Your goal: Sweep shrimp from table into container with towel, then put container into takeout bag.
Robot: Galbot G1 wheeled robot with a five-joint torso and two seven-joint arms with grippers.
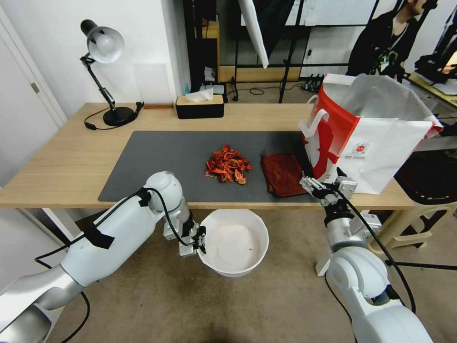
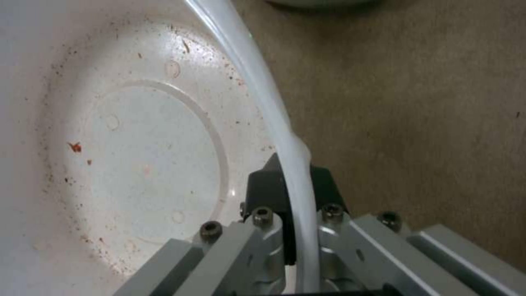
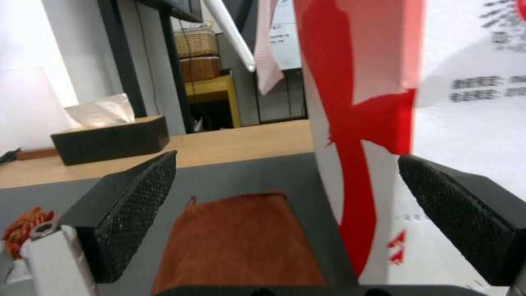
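Your left gripper (image 1: 199,240) pinches the rim of the round, smooth white container (image 1: 235,247) below the table (image 1: 66,162) edge. Your right gripper (image 1: 318,186) hangs wide open by the soft rust-red towel (image 1: 283,173), whose long axis runs away from you beside the jagged shrimp (image 1: 227,165) on the mat

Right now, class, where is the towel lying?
In the head view the towel lies flat on the grey mat, between the shrimp on its left and the takeout bag on its right.
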